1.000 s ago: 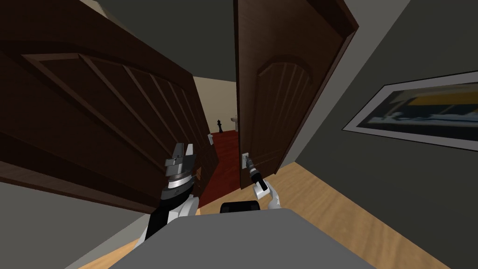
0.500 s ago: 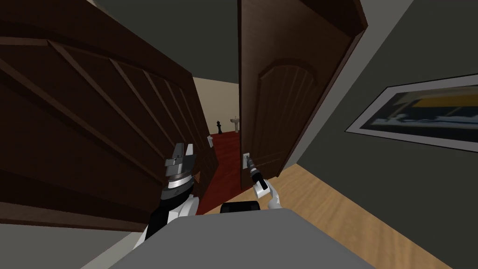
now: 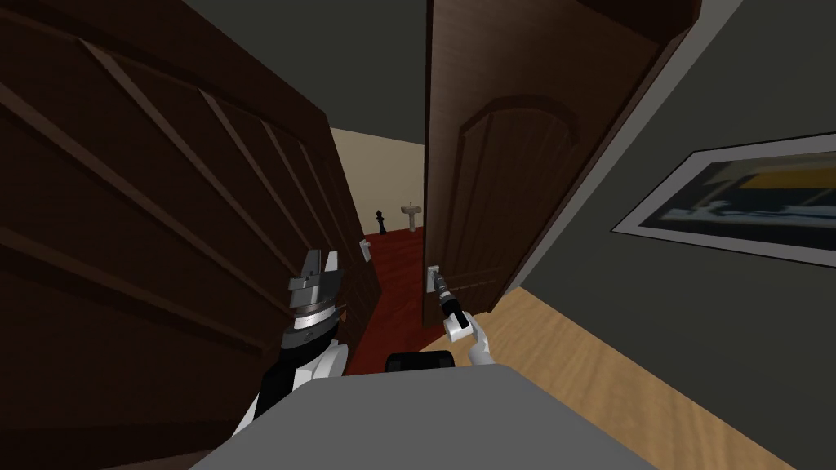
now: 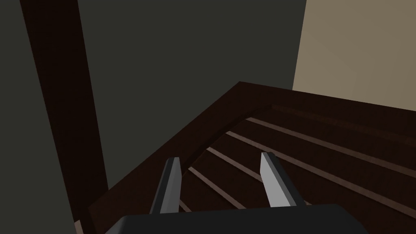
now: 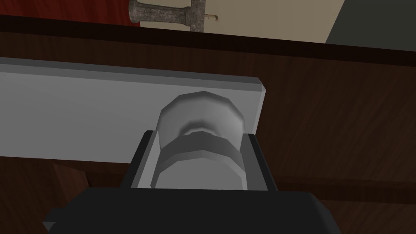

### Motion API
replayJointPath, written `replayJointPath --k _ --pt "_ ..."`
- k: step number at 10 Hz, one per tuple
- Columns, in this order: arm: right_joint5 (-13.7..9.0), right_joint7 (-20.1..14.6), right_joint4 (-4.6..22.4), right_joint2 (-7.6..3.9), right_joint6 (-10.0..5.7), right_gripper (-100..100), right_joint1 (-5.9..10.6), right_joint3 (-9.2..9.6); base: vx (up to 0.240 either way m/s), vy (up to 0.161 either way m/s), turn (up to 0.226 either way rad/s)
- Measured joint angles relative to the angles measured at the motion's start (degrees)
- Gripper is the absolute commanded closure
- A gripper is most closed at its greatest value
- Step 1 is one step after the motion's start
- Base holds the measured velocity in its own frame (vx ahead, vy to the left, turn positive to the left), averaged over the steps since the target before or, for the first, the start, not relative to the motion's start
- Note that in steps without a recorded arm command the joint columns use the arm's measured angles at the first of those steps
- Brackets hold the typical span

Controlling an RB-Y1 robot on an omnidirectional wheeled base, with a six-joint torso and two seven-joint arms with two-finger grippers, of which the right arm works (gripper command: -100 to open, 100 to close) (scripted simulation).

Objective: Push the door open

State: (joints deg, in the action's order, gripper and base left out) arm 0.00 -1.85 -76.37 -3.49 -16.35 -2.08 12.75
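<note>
While right pincer (image 5: 200, 138) clamps one grey knob (image 5: 199, 111) | left door (image 3: 163, 212) + right door (image 3: 506, 171): two, both ajar | left pincer (image 4: 219, 157) spread

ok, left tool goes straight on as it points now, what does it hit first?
Most likely the dark brown door: its ribbed face lies straight ahead of the open left tool. The angle looks shallow, so how soon is unclear.

A light tan wood-plank floor (image 3: 620, 383) spreads out on the right. Further ahead it meets a dark red floor (image 3: 398, 273). On this a small black chess-piece-shaped figure (image 3: 380, 222) and a pale pedestal basin (image 3: 411, 216) stand near each other.
</note>
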Motion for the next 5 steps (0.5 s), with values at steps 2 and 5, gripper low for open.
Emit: replayJointPath --k 2,5 --pt "-0.1 0.3 0.8 0.28 0.0 100 0.47 -1.34 0.125 0.086 -0.076" --pt "0.0 1.1 1.1 0.83 0.04 100 0.85 -2.87 0.087 0.079 -0.059"
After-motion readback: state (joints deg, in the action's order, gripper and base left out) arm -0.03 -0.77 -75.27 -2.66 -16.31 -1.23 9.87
